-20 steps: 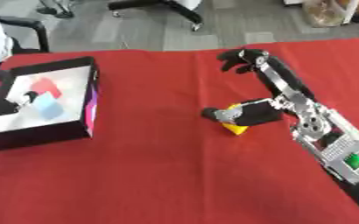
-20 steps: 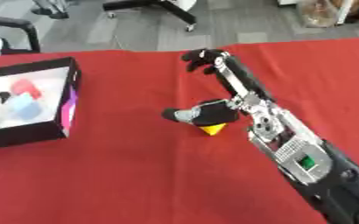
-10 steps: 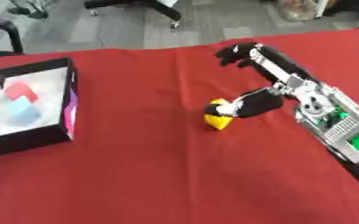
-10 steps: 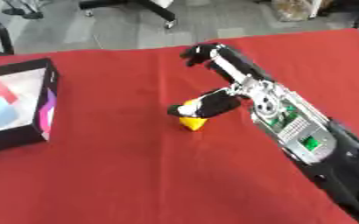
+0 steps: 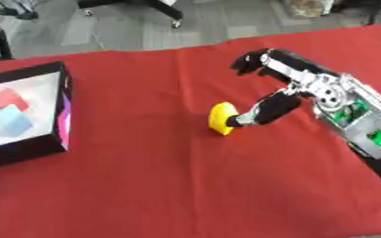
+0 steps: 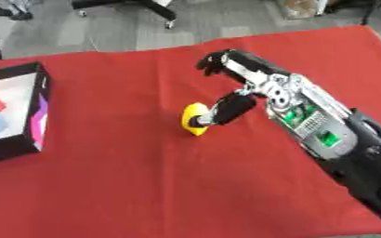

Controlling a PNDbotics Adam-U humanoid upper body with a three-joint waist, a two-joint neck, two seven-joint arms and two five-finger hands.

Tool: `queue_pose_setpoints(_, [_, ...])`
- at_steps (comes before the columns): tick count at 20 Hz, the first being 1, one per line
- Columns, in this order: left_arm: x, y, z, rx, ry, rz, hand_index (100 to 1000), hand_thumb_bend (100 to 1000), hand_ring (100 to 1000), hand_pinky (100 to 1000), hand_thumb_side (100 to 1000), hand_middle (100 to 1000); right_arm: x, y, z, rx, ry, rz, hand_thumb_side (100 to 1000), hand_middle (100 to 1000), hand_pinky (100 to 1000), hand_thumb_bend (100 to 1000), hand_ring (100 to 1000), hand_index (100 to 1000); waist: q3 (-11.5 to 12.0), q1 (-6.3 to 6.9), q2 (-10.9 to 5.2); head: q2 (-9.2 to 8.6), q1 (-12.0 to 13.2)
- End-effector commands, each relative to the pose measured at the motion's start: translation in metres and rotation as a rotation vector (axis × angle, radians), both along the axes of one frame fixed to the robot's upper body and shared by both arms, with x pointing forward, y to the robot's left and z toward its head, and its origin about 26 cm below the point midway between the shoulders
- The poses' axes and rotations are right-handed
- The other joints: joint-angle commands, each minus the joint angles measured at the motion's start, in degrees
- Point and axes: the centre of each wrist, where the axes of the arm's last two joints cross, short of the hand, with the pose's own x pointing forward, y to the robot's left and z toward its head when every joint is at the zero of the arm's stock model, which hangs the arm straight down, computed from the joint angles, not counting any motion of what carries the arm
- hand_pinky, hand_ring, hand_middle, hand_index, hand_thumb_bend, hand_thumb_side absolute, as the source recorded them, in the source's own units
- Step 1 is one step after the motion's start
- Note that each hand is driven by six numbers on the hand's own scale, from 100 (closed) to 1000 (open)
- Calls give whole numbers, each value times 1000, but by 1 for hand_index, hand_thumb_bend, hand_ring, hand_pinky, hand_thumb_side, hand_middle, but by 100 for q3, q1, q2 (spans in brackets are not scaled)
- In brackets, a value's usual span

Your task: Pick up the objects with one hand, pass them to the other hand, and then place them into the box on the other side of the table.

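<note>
While its fingers curl up and away toward the far side of the table, the right hand reaches down with only its thumb, whose tip hovers above the yellow object. Nothing closes round that piece: it is neither a touch nor a grasp yet, and the hand looks set to work the piece into a pinch before lifting. The yellow object rests on the cloth near the table's middle, tilted up on edge. Well apart to the left lies the black box, the goal for the pass, already holding a red block and a pale blue block on its white floor. A bit of the left hand shows at the left edge of the left eye view. A red tablecloth covers the table; beyond its far edge is grey carpet with the base of an office chair.
</note>
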Motion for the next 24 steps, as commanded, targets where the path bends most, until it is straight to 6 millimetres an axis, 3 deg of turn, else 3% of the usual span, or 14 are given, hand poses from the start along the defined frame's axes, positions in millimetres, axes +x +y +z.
queue_pose_setpoints(1, [0,7,13,23,-25,9,796,362,696,819,492,701,5,-3,4,-40,-12,-21,229,733,841,675,847,832,28,-59,-78,14,-51])
queue_pose_setpoints(15, [1,0,11,8,-24,-8,793,353,696,819,498,699,39,-11,-43,-102,57,-86,158,721,853,604,835,820,140,-18,19,-33,-201])
queue_pose_setpoints(24, [2,-3,10,-8,-27,-11,791,345,695,819,506,697,51,-17,-57,-104,78,-91,152,712,851,593,831,815,168,11,83,-89,-218])
